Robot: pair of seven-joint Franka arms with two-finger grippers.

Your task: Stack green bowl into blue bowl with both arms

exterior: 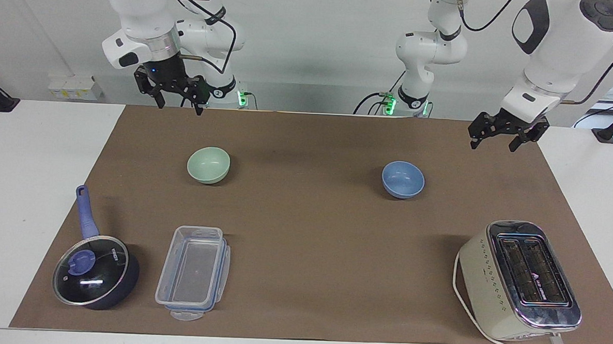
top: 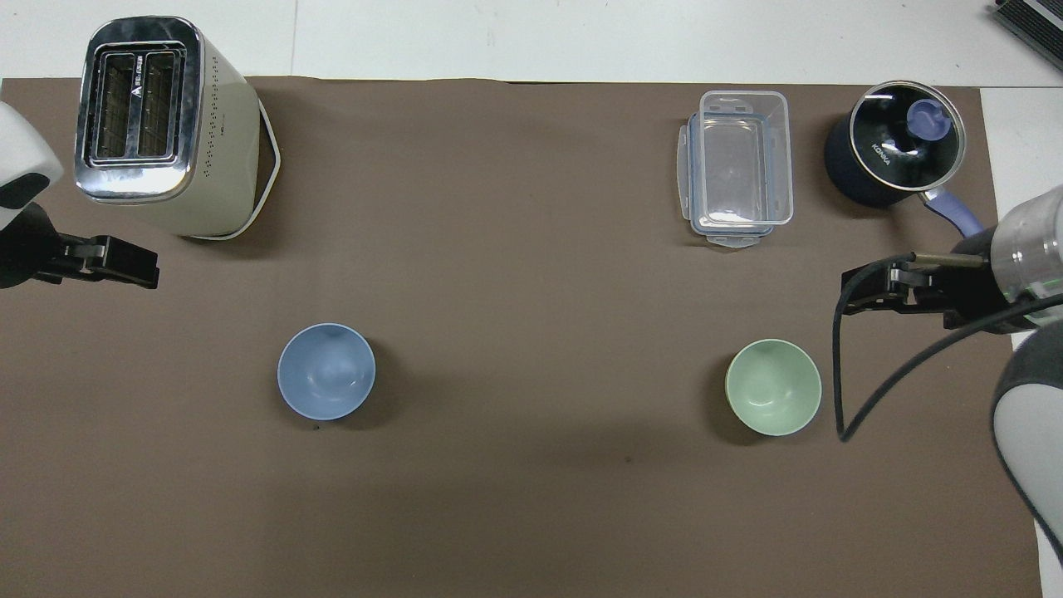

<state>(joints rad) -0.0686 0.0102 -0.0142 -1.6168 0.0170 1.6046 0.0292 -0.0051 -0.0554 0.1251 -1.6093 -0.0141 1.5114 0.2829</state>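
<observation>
The green bowl (exterior: 208, 164) stands upright and empty on the brown mat toward the right arm's end; it also shows in the overhead view (top: 773, 386). The blue bowl (exterior: 403, 179) stands upright and empty toward the left arm's end, about as near to the robots as the green one, and shows in the overhead view (top: 326, 370). The two bowls are well apart. My right gripper (exterior: 180, 107) hangs open and empty over the mat at its own end. My left gripper (exterior: 494, 145) hangs open and empty over the mat at its own end.
A cream toaster (exterior: 519, 279) stands farther from the robots than the blue bowl. A clear plastic container (exterior: 193, 273) and a dark blue lidded saucepan (exterior: 92, 276) stand farther from the robots than the green bowl. White table (exterior: 32, 180) surrounds the mat.
</observation>
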